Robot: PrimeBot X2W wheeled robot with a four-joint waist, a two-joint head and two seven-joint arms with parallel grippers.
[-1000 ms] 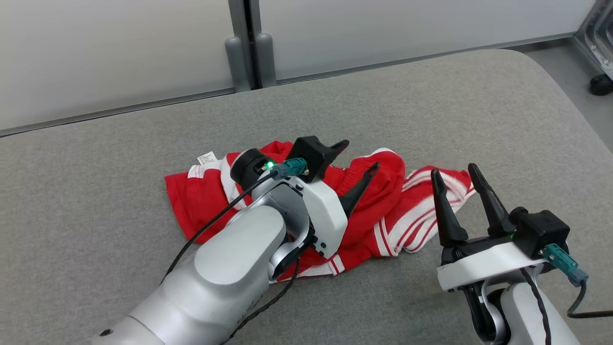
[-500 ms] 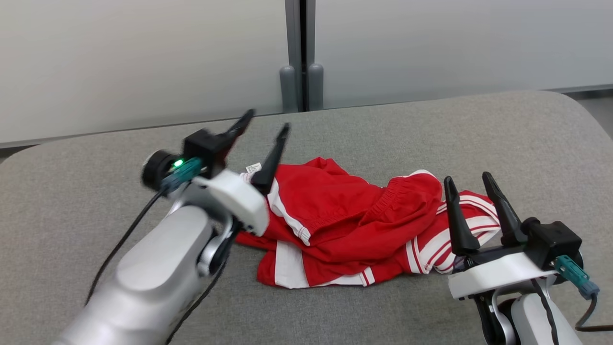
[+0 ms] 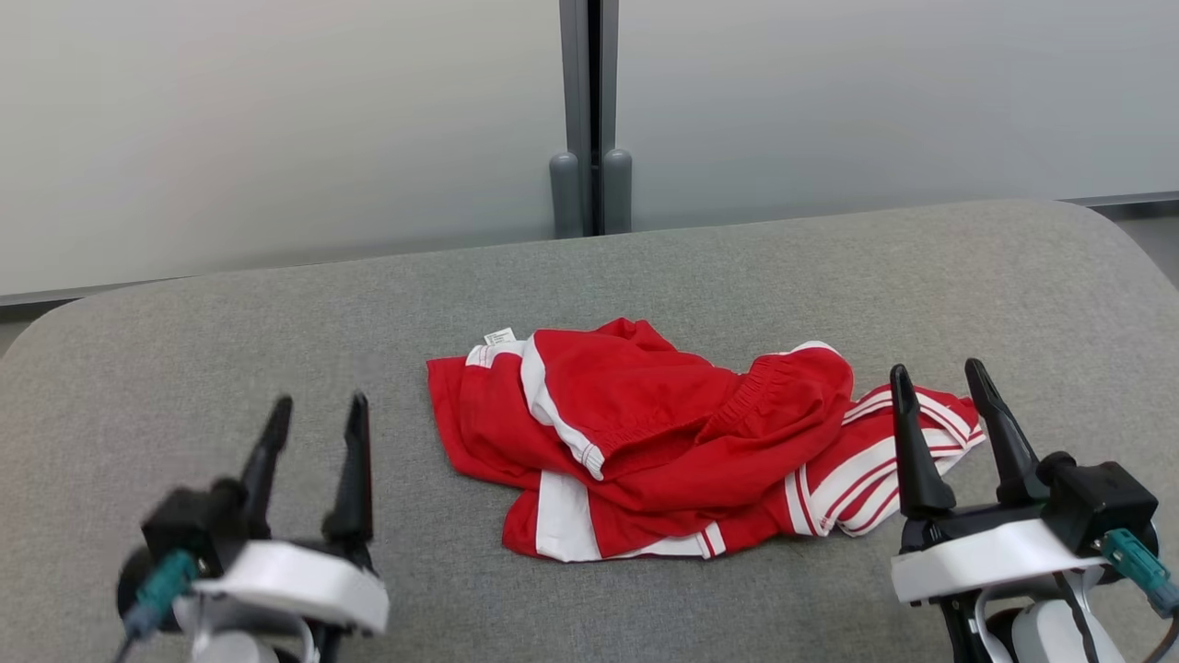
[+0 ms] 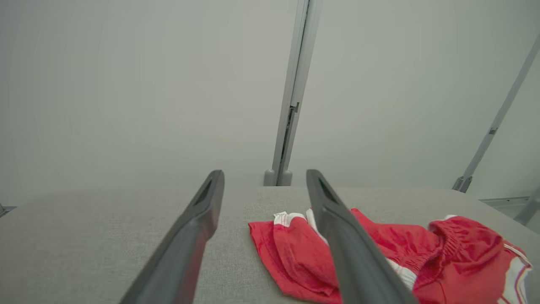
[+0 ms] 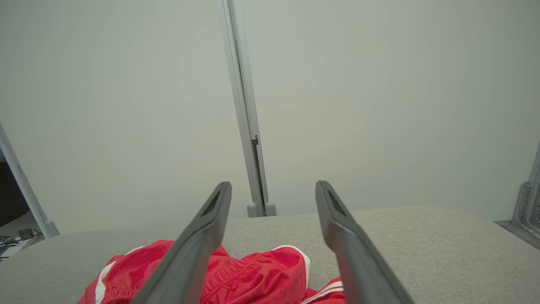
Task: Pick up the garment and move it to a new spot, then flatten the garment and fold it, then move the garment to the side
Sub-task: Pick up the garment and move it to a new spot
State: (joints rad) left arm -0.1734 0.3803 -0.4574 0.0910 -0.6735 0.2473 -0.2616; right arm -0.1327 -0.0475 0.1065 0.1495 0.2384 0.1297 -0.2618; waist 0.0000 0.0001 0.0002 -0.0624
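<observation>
The garment [image 3: 663,442] is a pair of red shorts with white stripes, lying crumpled in a heap at the middle of the grey padded table [image 3: 276,322]. My left gripper [image 3: 315,410] is open at the lower left, well clear of the cloth, holding nothing. My right gripper [image 3: 938,379] is open at the lower right, its fingers rising just in front of the striped right end of the shorts. In the left wrist view the garment [image 4: 379,249] lies to the right of the open fingers [image 4: 190,236]. The right wrist view has the garment [image 5: 253,270] low between and left of the fingers [image 5: 346,240].
Pale frosted wall panels with a grey post [image 3: 589,110] stand right behind the table's far edge. The table's rounded corners show at far left and far right. Bare grey padding [image 3: 967,276] surrounds the garment on all sides.
My left arm has pulled back from over the garment to the lower left. The head camera has turned, shifting the whole picture. The right gripper stayed put.
</observation>
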